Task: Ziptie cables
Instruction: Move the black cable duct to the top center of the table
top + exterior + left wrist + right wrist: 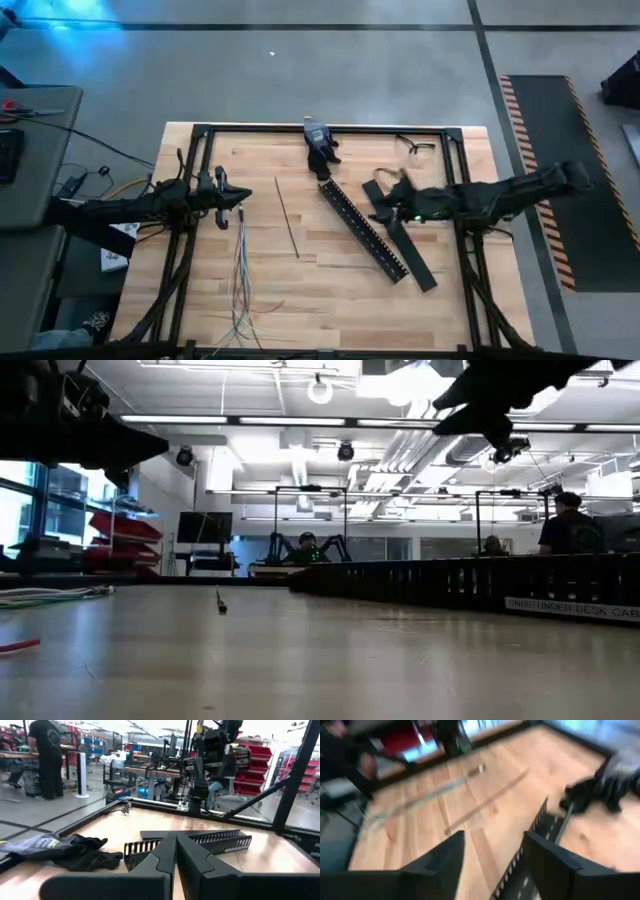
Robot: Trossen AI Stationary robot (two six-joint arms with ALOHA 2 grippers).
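The cables (240,270) lie in a loose bundle of thin pale wires on the wooden table, running from its middle left toward the near edge; they also show in the low view (50,597). My left gripper (238,205) is just above their far end, raised off the table, with its fingers (175,845) shut on nothing. My right gripper (373,202) hangs open (492,855) above the black comb-edged duct (362,232), also raised clear of the table.
A thin dark strip (287,218) lies between the cables and the duct. A flat black lid strip (412,255) lies beside the duct. A dark glove (319,145) rests at the far edge. A black frame (200,130) borders the table. People stand in the room beyond.
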